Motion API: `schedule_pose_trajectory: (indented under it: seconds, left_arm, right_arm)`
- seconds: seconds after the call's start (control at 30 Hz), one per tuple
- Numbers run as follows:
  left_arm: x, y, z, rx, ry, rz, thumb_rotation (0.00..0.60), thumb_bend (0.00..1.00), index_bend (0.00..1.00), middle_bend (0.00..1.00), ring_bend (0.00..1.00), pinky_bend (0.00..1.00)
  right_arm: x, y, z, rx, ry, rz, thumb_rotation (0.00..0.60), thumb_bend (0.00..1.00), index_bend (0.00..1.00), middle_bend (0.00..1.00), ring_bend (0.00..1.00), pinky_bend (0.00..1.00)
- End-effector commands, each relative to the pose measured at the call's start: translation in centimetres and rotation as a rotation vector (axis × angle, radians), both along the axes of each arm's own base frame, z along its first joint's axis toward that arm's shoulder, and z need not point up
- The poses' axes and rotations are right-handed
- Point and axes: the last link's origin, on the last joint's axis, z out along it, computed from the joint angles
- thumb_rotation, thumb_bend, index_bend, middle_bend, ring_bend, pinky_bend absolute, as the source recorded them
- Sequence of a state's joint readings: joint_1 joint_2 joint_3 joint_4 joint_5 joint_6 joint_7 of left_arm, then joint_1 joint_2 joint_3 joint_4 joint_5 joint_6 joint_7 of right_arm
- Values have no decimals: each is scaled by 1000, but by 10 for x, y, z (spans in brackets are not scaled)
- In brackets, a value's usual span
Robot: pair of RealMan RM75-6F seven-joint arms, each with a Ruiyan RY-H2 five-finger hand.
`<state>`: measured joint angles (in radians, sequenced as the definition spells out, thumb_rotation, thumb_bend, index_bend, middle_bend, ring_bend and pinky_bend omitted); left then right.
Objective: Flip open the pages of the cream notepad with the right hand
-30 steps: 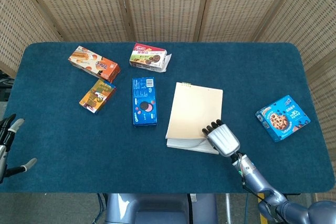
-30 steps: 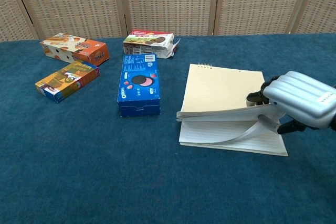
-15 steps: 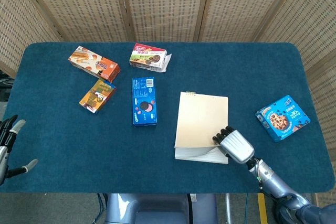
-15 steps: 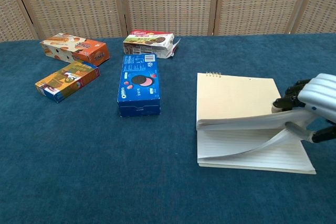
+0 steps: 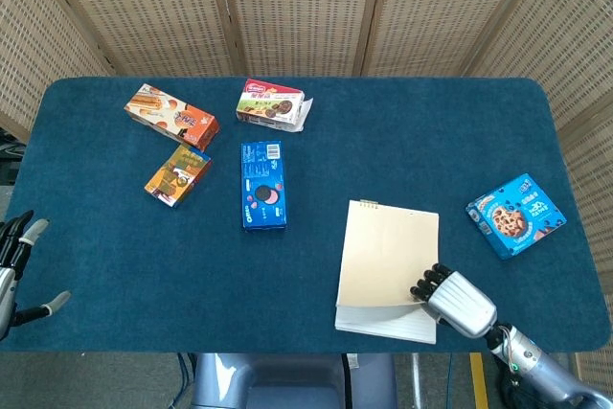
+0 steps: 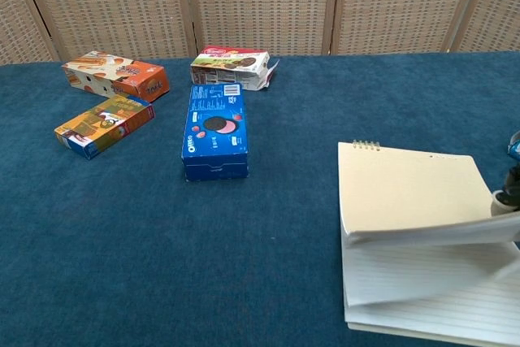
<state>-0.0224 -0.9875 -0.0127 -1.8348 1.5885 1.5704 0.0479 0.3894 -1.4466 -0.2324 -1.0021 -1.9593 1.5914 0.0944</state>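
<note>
Your notepad (image 5: 388,254) lies toward the near right part of the counter (image 5: 115,265), its wire binding on the far edge and its loose page edges facing you. The right hand (image 5: 458,302) sits at the notepad's near right corner, fingertips (image 5: 427,282) tucked against the top stack; in the chest view the cream cover and a wad of pages are lifted off the lined sheets below, so judge the hand to be pinching that stack, though the thumb side is hidden. Expect this thing to be light and floppy: the raised pages sag and curl, and thin sheets will slip out from under smooth fingers one by one. The whole pad will likely slide on the cloth if you pull sideways, since nothing pins it down. Take hold at the free corner, opposite the binding, and lift up and away toward the far edge so the pages hinge on the wire. The left hand (image 5: 19,270) hangs off the near left edge, fingers spread and holding nothing. Four snack boxes (image 5: 262,184) lie toward the far left, and a fifth on the right.
</note>
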Motion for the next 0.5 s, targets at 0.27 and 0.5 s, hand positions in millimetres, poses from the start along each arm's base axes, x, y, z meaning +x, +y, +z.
schedule_pose_trajectory:
  seconds: [0.27,0.5]
  left_arm:
    - [0,-1,0,1,2,-2,600,0,0,0,0,0]
    - [-1,-2,0,2,1,2,600,0,0,0,0,0]
  right_arm:
    - [-9,34,17,20,19,53,600,595,640,605,472,417]
    - [-6,40,22,30,-19,71,600,595,642,607,477,417]
